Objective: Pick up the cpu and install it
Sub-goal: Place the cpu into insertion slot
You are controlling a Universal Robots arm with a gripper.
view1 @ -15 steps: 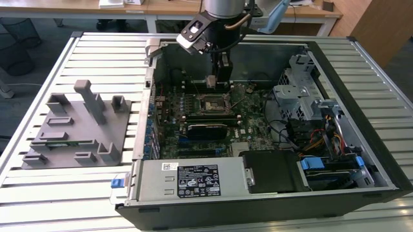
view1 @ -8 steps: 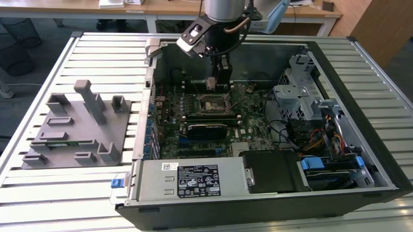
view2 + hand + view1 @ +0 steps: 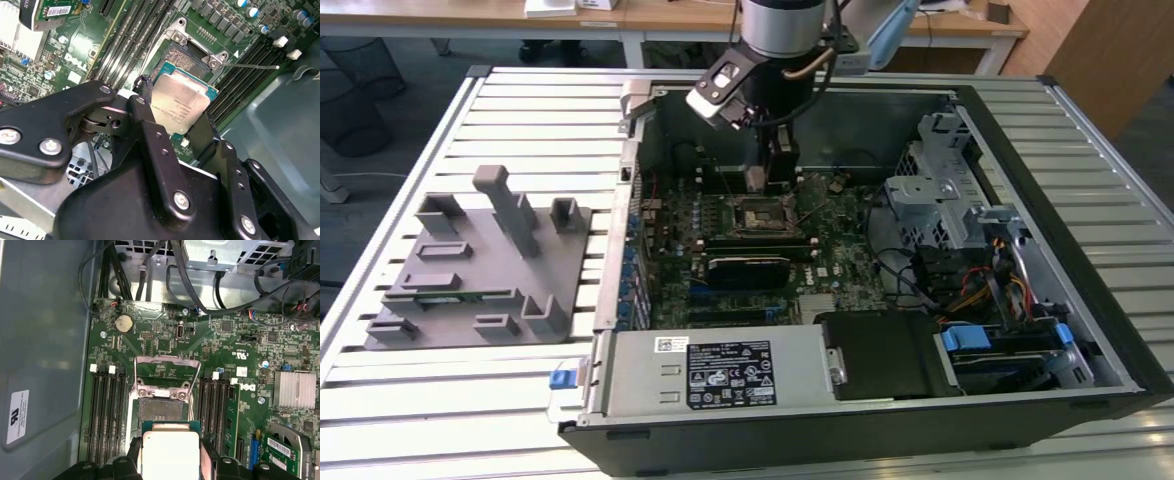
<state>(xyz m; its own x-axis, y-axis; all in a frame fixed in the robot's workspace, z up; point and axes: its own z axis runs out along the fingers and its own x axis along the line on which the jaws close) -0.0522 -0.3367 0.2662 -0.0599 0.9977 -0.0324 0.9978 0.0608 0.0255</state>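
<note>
The cpu (image 3: 177,102) is a flat square chip with a silvery top plate and a pale green rim. My gripper (image 3: 176,109) is shut on it, one black finger (image 3: 145,117) against each side. In the first wrist view the cpu (image 3: 170,450) hangs between the fingers (image 3: 207,457) of the gripper (image 3: 170,462), just off the open motherboard socket (image 3: 160,410), whose metal load plate (image 3: 167,372) is raised. In the exterior view the gripper (image 3: 767,180) reaches down into the open computer case, above the socket (image 3: 765,215).
Memory slots (image 3: 107,415) flank the socket on both sides. A finned heatsink (image 3: 295,390) and black cables (image 3: 225,300) lie nearby. In the exterior view a grey fixture (image 3: 480,265) with a green memory stick (image 3: 447,295) stands at the left, and the power supply (image 3: 720,370) sits at the case front.
</note>
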